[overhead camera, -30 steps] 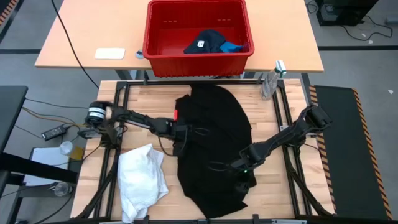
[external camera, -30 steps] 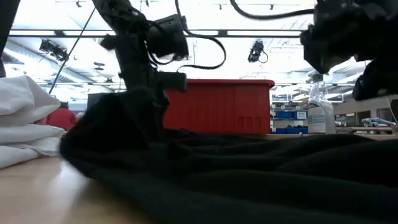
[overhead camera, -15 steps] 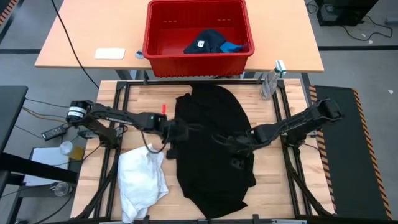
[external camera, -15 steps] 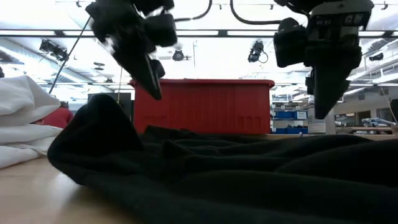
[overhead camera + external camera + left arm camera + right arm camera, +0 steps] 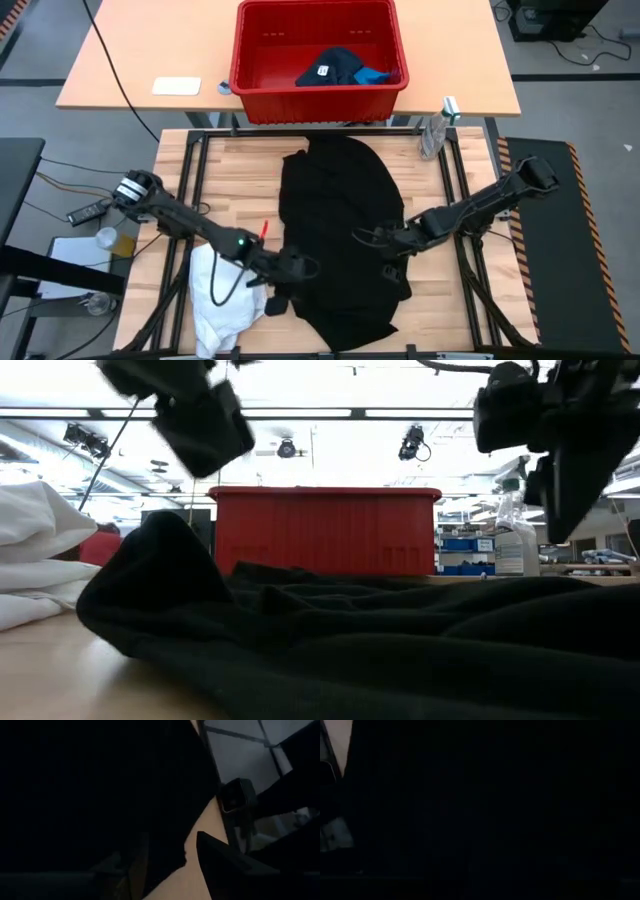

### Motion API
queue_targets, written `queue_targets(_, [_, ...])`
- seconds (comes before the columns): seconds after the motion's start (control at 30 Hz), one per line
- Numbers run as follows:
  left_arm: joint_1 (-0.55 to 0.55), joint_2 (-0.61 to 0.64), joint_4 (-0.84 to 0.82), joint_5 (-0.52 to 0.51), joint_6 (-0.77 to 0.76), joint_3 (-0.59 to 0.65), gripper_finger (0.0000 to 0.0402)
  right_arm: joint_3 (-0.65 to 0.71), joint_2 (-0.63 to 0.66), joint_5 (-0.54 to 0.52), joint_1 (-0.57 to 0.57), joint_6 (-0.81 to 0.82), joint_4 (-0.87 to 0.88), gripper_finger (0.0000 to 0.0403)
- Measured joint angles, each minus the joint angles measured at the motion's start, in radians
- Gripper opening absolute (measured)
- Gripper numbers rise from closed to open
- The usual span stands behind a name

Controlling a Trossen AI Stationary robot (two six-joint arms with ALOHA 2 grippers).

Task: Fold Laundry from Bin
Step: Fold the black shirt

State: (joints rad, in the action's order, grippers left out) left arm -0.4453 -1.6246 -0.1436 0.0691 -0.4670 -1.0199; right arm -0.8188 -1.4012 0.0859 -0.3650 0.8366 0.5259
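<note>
I see the black garment [image 5: 345, 235] spread across the wooden bench [image 5: 235, 175]. My left tool [image 5: 300, 268] hovers at its near left edge, beside the crumpled white garment [image 5: 228, 290]. My right tool [image 5: 372, 237] sits over the black cloth's right half. Both tools stand part open; dark cloth fills both wrist views. The red bin [image 5: 318, 88], on the far table, holds a navy garment [image 5: 330, 68] and a partly hidden blue one [image 5: 373, 75].
</note>
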Motion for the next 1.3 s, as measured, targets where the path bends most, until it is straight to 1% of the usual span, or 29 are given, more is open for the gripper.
queue_targets(0.07, [-0.012, -0.032, -0.01, -0.003, -0.05, 0.0, 0.0171, 0.0, -0.005, -0.018, -0.036, 0.078, 0.008, 0.0153])
queue_targets(0.1, [-0.017, -0.05, -0.012, -0.017, -0.059, 0.0, 0.0171, 0.0, -0.005, -0.048, -0.063, 0.127, 0.03, 0.0153])
queue_targets(0.13, [-0.019, -0.066, -0.012, -0.043, -0.06, 0.0, 0.0171, 0.005, -0.005, -0.081, -0.089, 0.169, 0.045, 0.0153])
queue_targets(0.2, [-0.019, -0.093, -0.015, -0.14, -0.041, 0.0, 0.0171, 0.03, -0.005, -0.137, -0.14, 0.254, 0.035, 0.0153])
queue_targets(0.27, [-0.009, -0.114, -0.019, -0.233, 0.002, 0.0, 0.0171, 0.068, -0.006, -0.145, -0.178, 0.336, 0.025, 0.0153])
queue_targets(0.33, [0.003, -0.126, -0.02, -0.265, 0.049, 0.0, 0.0171, 0.103, -0.006, -0.138, -0.211, 0.422, 0.012, 0.0153])
queue_targets(0.43, [0.018, -0.171, -0.002, -0.258, 0.123, -0.003, 0.0171, 0.141, -0.006, -0.17, -0.254, 0.471, -0.041, 0.0153])
queue_targets(0.5, [0.018, -0.227, -0.013, -0.202, 0.127, -0.001, 0.0171, 0.162, -0.009, -0.176, -0.267, 0.501, -0.049, 0.0153])
queue_targets(0.53, [0.016, -0.25, 0.0, -0.187, 0.108, -0.004, 0.0171, 0.167, -0.015, -0.175, -0.272, 0.512, -0.047, 0.0153])
queue_targets(0.57, [0.015, -0.266, 0.006, -0.143, 0.078, -0.007, 0.0171, 0.169, -0.021, -0.165, -0.273, 0.518, -0.054, 0.0153])
queue_targets(0.67, [-0.008, -0.289, 0.014, -0.095, -0.008, -0.009, 0.0171, 0.169, -0.047, -0.088, -0.282, 0.522, -0.126, 0.0153])
queue_targets(0.73, [-0.036, -0.277, 0.005, -0.09, -0.015, -0.007, 0.017, 0.169, -0.073, -0.039, -0.298, 0.524, -0.216, 0.0153])
queue_targets(0.83, [-0.083, -0.238, -0.065, -0.076, 0.005, -0.003, 0.0163, 0.167, -0.116, 0.046, -0.326, 0.559, -0.375, 0.0153])
queue_targets(0.9, [-0.109, -0.212, -0.127, -0.074, -0.006, -0.002, 0.0157, 0.153, -0.145, 0.091, -0.347, 0.593, -0.429, 0.0153])
queue_targets(1.0, [-0.143, -0.182, -0.185, -0.062, -0.031, 0.002, 0.0147, 0.097, -0.173, 0.116, -0.376, 0.591, -0.454, 0.015])
queue_targets(1.1, [-0.162, -0.137, -0.205, -0.09, -0.056, 0.006, 0.0142, 0.067, -0.154, 0.105, -0.38, 0.576, -0.442, 0.0148])
queue_targets(1.2, [-0.156, -0.065, -0.199, -0.152, -0.065, 0.002, 0.0142, 0.064, -0.084, 0.029, -0.358, 0.581, -0.425, 0.0145])
queue_targets(1.3, [-0.136, -0.017, -0.224, -0.179, -0.065, 0.003, 0.0141, 0.063, -0.015, -0.047, -0.338, 0.573, -0.347, 0.0142])
